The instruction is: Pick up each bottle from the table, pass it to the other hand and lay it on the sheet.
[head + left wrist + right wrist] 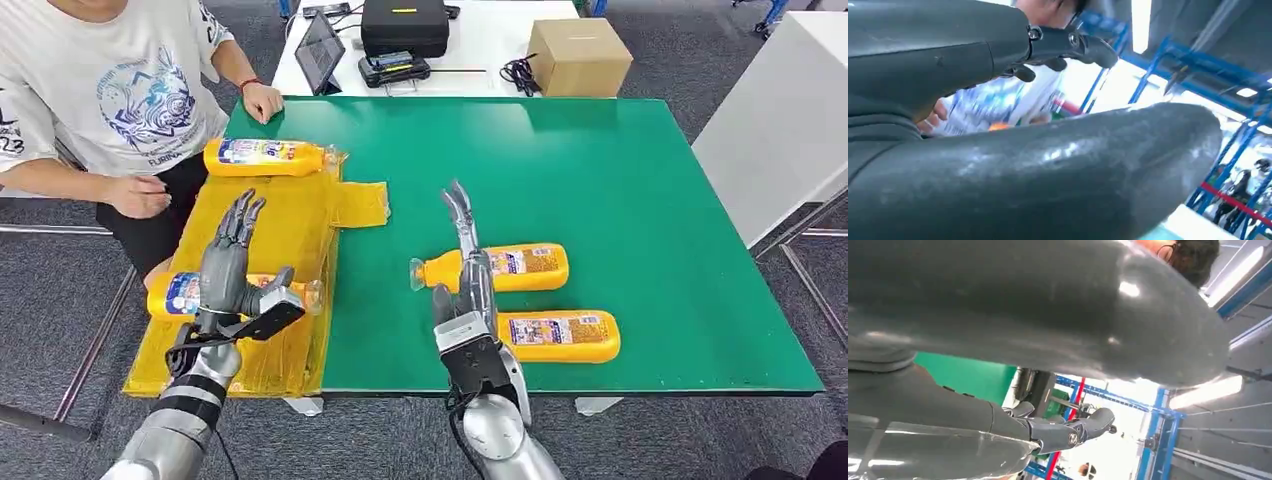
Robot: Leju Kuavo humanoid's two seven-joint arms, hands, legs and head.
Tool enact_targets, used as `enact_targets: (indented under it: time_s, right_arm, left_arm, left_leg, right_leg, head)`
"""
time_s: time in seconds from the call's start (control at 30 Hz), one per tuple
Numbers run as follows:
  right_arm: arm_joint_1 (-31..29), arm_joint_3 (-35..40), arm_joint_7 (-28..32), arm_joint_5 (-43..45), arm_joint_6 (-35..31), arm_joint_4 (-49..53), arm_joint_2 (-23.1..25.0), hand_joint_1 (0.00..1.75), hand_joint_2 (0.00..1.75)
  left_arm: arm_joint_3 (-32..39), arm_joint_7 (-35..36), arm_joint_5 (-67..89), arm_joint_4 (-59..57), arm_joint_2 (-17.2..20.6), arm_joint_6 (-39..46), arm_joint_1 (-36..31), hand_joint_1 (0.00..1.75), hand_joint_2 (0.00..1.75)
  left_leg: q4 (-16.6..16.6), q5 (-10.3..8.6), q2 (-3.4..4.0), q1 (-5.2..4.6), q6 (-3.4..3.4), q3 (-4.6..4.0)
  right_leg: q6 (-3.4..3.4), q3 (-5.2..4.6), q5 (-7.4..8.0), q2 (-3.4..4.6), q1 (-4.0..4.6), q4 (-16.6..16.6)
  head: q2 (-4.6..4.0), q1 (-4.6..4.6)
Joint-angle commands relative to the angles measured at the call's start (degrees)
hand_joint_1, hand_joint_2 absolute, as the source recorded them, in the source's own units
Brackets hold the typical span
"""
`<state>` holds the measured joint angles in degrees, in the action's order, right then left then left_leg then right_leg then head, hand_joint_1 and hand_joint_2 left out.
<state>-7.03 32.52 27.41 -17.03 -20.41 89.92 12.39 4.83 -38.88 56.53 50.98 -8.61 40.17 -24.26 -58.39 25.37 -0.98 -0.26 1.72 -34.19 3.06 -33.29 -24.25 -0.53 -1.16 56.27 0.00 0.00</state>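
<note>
Bottles, four in number, are lying on their sides across a green desk (620, 200) and a yellow sheet (290, 230) spread over the desk's left part. Left robot hand (232, 268) is hovering over the sheet with fingers extended and spread, gripping nothing; directly beneath its palm, the near sheet bottle (175, 295) is resting on the sheet, cap pointing toward the right robot hand. Beyond the left robot hand's fingertips, the far sheet bottle (265, 157) is lying at the sheet's far edge. Right robot hand (470, 275) is standing edge-on over the bare green surface, fingers straight and apart, likewise holding nothing. Just to its outer side, the upper desk bottle (515, 266) is lying with its neck passing behind the fingers; whether the fingers are touching it cannot be told. Nearer the wrist, on the same outer side, the lower desk bottle (560, 335) is lying parallel. A seated person (120, 100) is resting one hand on the desk's far left corner, well beyond the left robot hand.
</note>
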Motion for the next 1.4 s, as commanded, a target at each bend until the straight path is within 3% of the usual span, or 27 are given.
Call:
enact_targets:
  time_s: [0.03,0.1,0.13,0.2,0.5,0.67,0.83,1.0,1.13,1.4]
  right_arm:
    - [-3.0,2.1,-3.5,-4.5,-0.9,-6.1,-3.4,0.00,0.00]
    - [-2.7,1.6,-6.0,-8.6,-1.2,-6.4,-4.5,0.00,0.00]
    - [-2.8,1.2,-9.8,-12.2,0.0,-6.9,-5.9,0.00,1.75]
    - [-2.5,0.0,-15.1,-19.7,2.6,-7.0,-9.5,0.00,1.75]
    - [-1.7,-1.7,-15.8,-20.9,4.7,-5.6,-10.3,0.00,1.75]
    - [0.6,-4.3,-25.1,-29.0,11.5,-1.0,-21.4,0.00,1.75]
    - [6.6,-9.4,-26.2,-28.4,14.1,3.1,-29.2,0.00,1.75]
    - [10.3,-10.7,-26.3,-26.8,17.0,5.6,-31.8,0.00,1.75]
    - [11.6,-11.7,-28.6,-25.4,19.8,7.8,-37.0,0.00,1.75]
    - [13.8,-14.2,-30.6,-20.9,22.5,8.9,-41.0,0.00,1.75]
  left_arm:
    - [1.5,-1.1,-21.3,9.6,-5.5,-1.3,2.2,0.00,0.00]
    - [1.7,-0.6,-32.3,9.6,-5.5,-7.2,3.3,0.00,0.00]
    - [1.9,1.5,-36.9,10.8,-5.5,-10.1,4.7,0.00,0.00]
    - [2.4,3.4,-41.4,13.7,-5.1,-12.9,8.1,0.00,0.00]
    - [3.0,3.9,-42.5,14.3,-4.6,-14.0,9.1,0.00,0.00]
    - [7.1,3.5,-41.3,16.7,-3.0,-11.5,13.5,0.00,0.00]
    - [8.6,2.2,-39.7,17.7,-2.9,-12.1,15.9,0.00,0.00]
    - [7.2,1.8,-36.9,17.5,-3.3,-11.0,16.1,0.00,0.00]
    - [5.9,1.6,-36.7,16.2,-3.6,-10.8,14.7,0.00,0.00]
    - [1.8,1.1,-34.9,15.6,-3.7,-10.6,14.7,0.00,0.00]
  left_leg:
    - [0.0,0.03,0.05,0.07,-0.05,0.02]
    - [0.1,0.04,0.05,0.08,-0.08,0.14]
    - [0.1,0.02,0.07,0.03,-0.06,0.08]
    - [0.1,0.04,0.09,0.05,-0.08,0.17]
    - [0.0,0.06,0.10,0.04,-0.07,-0.01]
    - [0.1,0.10,0.17,0.06,-0.08,0.11]
    - [0.1,0.07,-0.07,-0.02,-0.02,-0.03]
    - [0.0,0.11,-0.21,-0.07,0.00,-0.11]
    - [0.0,0.19,0.00,-0.03,-0.07,-0.03]
    - [0.0,0.14,0.01,-0.06,0.00,-0.19]
  right_leg:
    - [-0.08,0.06,0.01,0.03,0.08,-0.1]
    - [-0.12,0.19,0.02,0.04,0.09,-0.1]
    - [-0.10,0.09,0.02,0.05,0.05,-0.1]
    - [-0.12,0.20,0.03,0.07,0.08,-0.2]
    - [-0.10,-0.01,0.00,0.08,0.06,-0.1]
    - [-0.12,0.09,0.00,0.14,0.08,-0.2]
    - [-0.04,0.00,-0.03,-0.06,0.00,-0.1]
    - [-0.06,-0.04,-0.07,-0.17,-0.03,-0.1]
    - [-0.13,-0.02,-0.07,-0.02,0.02,-0.1]
    - [-0.05,-0.20,-0.04,-0.03,-0.02,-0.1]
  head:
    - [0.00,0.02]
    - [0.00,0.00]
    - [0.00,0.02]
    - [0.00,0.02]
    - [0.00,0.02]
    - [0.00,0.00]
    - [0.00,0.00]
    - [0.00,0.02]
    - [0.00,0.00]
    - [0.00,-0.02]
